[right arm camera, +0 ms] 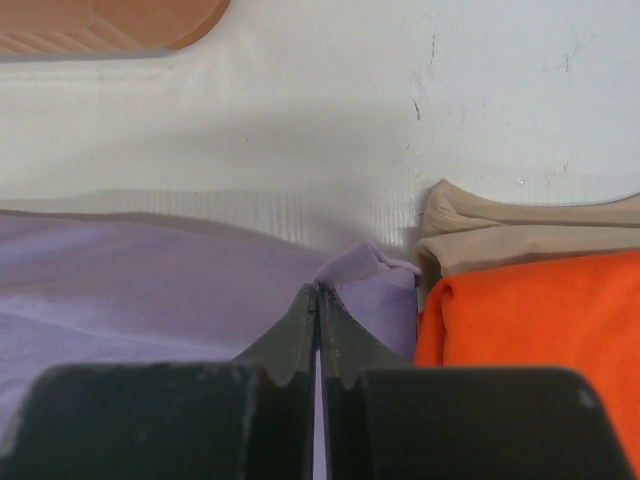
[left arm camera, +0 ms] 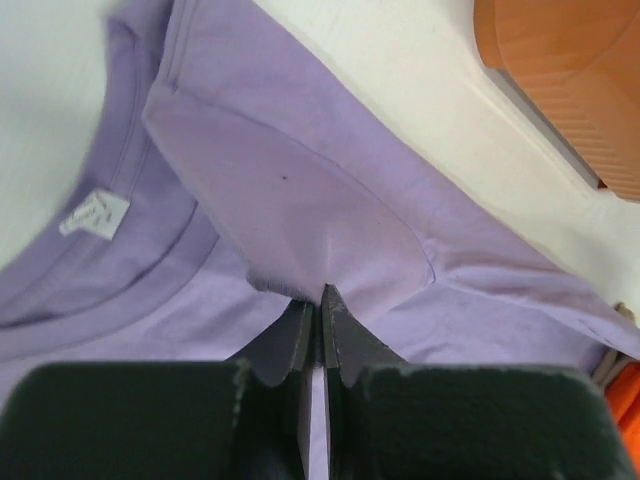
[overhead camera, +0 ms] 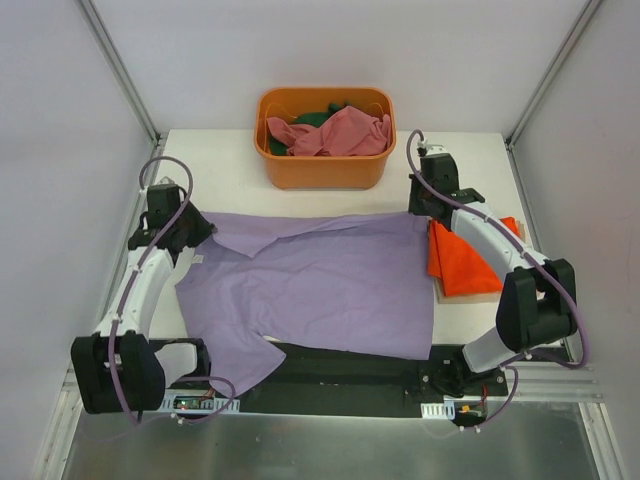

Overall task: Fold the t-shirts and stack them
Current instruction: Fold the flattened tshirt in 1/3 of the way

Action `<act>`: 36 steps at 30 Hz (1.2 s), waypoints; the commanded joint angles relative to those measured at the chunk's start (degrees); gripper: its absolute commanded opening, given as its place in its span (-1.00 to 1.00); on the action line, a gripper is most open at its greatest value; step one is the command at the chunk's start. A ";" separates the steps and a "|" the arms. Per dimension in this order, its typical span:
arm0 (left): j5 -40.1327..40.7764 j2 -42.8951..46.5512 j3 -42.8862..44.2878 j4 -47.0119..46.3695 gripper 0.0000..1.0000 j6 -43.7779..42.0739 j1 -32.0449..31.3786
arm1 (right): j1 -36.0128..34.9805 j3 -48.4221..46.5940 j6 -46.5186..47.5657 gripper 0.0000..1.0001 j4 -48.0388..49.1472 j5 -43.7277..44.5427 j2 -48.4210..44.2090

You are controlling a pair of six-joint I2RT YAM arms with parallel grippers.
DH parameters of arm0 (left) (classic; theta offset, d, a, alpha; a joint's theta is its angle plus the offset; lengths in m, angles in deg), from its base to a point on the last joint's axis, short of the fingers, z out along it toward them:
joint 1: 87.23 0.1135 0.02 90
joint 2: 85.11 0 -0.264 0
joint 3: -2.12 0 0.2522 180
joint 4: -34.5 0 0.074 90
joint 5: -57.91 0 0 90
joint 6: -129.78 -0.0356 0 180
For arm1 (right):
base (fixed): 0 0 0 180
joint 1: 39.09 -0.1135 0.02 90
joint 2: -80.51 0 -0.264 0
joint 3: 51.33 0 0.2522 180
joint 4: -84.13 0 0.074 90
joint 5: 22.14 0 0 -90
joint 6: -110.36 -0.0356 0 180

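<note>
Lying spread across the middle of the table [overhead camera: 225,165], the lavender t-shirt [overhead camera: 320,285] is pinched at both ends: the left gripper [left arm camera: 320,300] is clamped on a raised fold near the left edge, and the right gripper [right arm camera: 318,298] on the shirt's far-right corner. Just beside that corner, at the right edge, the folded orange-red t-shirt [overhead camera: 465,262] lies on a beige garment [right arm camera: 520,235]. The orange tub [overhead camera: 325,172] at the far edge holds the pink t-shirt [overhead camera: 340,132] and the dark green t-shirt [overhead camera: 312,118].
</note>
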 commanded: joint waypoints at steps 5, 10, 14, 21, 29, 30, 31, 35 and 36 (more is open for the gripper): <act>1.18 10.96 -4.50 8.55 -1.00 6.66 -0.12 | 0.36 0.14 1.26 -0.99 -1.57 0.94 -2.29; 1.45 13.87 -6.16 11.99 -1.00 7.18 -0.21 | 0.27 0.14 0.91 -0.99 -2.97 0.76 -2.90; 1.80 14.13 -8.53 13.75 -1.00 8.06 -0.12 | 0.36 0.93 0.03 -0.99 -5.25 0.06 -4.39; 3.20 13.70 -11.35 14.01 -0.99 8.68 -0.12 | 0.27 5.58 -2.60 -0.93 -7.54 -0.73 -7.21; 5.14 15.10 -11.62 15.85 -0.47 8.77 -0.21 | 0.27 12.53 -6.83 -0.57 -10.88 -0.38 -12.48; 5.05 15.54 -11.27 16.21 -0.39 8.68 -0.12 | 0.27 12.62 -6.83 -0.50 -11.14 -0.03 -13.18; 4.61 16.24 -10.66 16.56 -0.24 8.33 -0.21 | 0.18 12.36 -6.91 -0.36 -11.58 0.06 -14.06; 4.69 18.88 -8.28 17.00 0.89 8.24 -0.30 | 0.18 10.60 -5.16 0.22 -11.41 -4.84 -16.35; 5.05 19.14 -7.49 16.91 0.98 8.50 -0.30 | 0.09 10.34 -4.90 0.35 -10.89 -6.34 -16.70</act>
